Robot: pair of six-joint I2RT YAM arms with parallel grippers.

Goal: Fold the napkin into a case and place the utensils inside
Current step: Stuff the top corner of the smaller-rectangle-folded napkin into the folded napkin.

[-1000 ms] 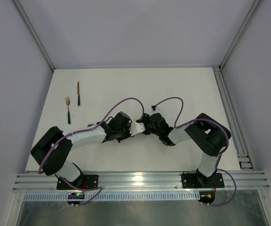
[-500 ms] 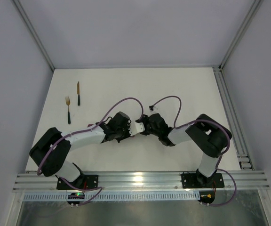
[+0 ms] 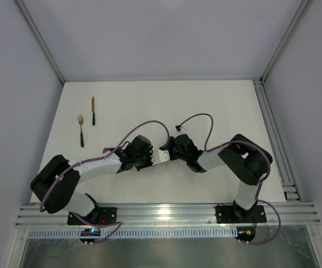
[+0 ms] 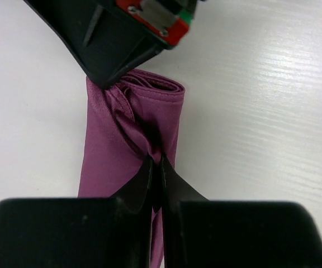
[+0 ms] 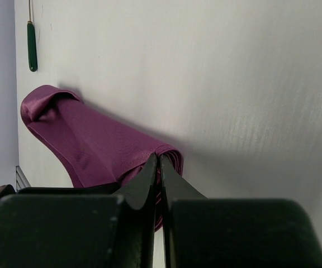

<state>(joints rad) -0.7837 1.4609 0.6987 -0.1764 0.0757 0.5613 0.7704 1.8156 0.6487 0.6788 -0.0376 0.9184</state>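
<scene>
The magenta napkin point(image 4: 122, 139) lies folded into a narrow strip on the white table, under both grippers. My left gripper point(image 4: 156, 163) is shut on a raised pinch of cloth in the strip's middle. My right gripper point(image 5: 159, 161) is shut on the strip's rolled end point(image 5: 169, 156); its black body also shows in the left wrist view point(image 4: 122, 39). In the top view both grippers, left point(image 3: 151, 158) and right point(image 3: 171, 153), meet at table centre and hide almost all of the napkin. The gold fork point(image 3: 81, 129) and gold knife point(image 3: 93, 110) lie apart at the far left.
A dark green utensil handle point(image 5: 32, 39) shows at the top left of the right wrist view, beyond the napkin. Purple cables point(image 3: 150, 124) arch over both wrists. Aluminium rails run along the right side point(image 3: 273, 134) and near edge point(image 3: 166, 215) of the table.
The right gripper has closed at centre, and the left, still closed, has shifted slightly toward the near edge and left. The left arm's elbow has dropped lower. Fork and knife have not moved.
</scene>
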